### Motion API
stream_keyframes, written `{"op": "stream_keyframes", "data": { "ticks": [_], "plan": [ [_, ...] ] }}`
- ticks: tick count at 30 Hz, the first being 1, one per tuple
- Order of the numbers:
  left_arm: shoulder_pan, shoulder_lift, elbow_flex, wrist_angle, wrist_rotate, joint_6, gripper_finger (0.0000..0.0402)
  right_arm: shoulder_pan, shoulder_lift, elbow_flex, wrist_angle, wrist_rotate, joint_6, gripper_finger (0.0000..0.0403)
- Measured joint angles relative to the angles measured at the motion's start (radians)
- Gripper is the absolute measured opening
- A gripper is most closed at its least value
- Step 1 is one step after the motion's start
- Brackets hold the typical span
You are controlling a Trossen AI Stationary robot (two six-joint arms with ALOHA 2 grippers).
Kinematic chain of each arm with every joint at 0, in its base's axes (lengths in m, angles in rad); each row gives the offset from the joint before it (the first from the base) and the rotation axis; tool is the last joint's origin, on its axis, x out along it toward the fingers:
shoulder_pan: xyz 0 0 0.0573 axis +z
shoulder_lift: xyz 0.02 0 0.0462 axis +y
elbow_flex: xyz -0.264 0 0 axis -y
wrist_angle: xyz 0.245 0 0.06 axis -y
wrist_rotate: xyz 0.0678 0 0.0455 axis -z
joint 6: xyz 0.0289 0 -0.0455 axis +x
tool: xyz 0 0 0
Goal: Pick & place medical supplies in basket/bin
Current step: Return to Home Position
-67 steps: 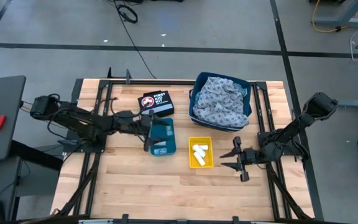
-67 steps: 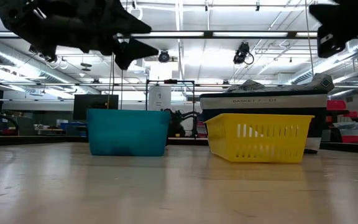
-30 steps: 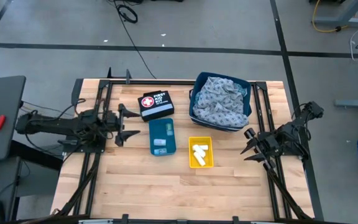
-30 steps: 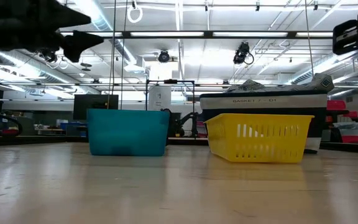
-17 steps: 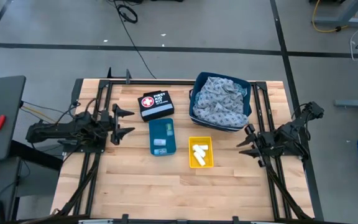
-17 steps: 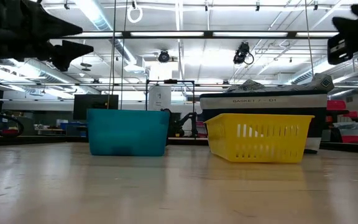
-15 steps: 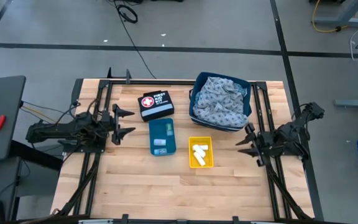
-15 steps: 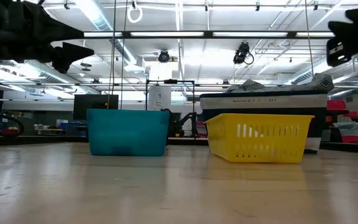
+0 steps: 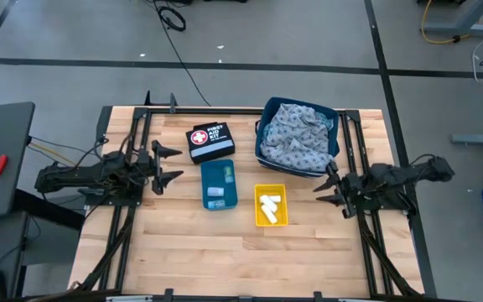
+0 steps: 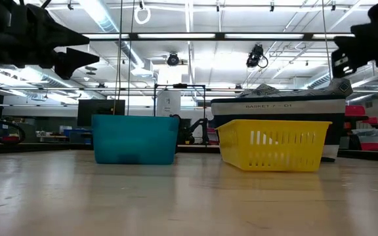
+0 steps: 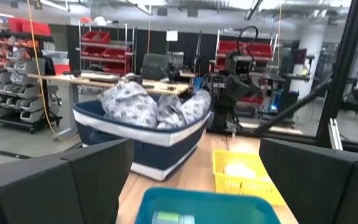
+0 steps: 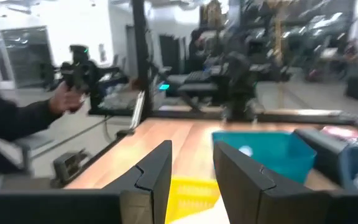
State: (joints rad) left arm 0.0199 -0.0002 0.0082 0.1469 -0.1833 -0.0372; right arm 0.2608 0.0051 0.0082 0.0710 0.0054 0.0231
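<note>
Hovering with jaws apart, the right claw (image 9: 324, 186) sits near the navy basket (image 9: 292, 170); a careless swing could clip its corner. Left claw (image 9: 178, 164), spread wider, waits well clear.

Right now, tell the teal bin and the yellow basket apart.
The teal bin has solid walls; the yellow basket has slotted ones. The teal bin holds small pale items; the yellow basket holds white rolls. The teal bin sits on the robot's left of the yellow basket. Both are open-topped, upright on the table.
</note>
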Motion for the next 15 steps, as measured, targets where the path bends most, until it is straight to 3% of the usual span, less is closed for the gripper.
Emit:
{"op": "stream_keyframes", "data": {
  "ticks": [3,7,15],
  "plan": [
    [0.000,0.000,0.000,-0.022,0.000,0.004,0.0352,-0.071,0.000,0.000,-0.047,-0.081,0.025,0.0128],
    [0.000,0.000,0.000,-0.017,0.000,0.011,0.0352,-0.140,0.000,0.000,-0.050,-0.097,0.010,0.0128],
    [0.001,0.005,-0.001,-0.023,0.002,0.003,0.0352,-0.181,0.000,0.000,-0.048,-0.042,-0.061,0.0128]
  ]
}}
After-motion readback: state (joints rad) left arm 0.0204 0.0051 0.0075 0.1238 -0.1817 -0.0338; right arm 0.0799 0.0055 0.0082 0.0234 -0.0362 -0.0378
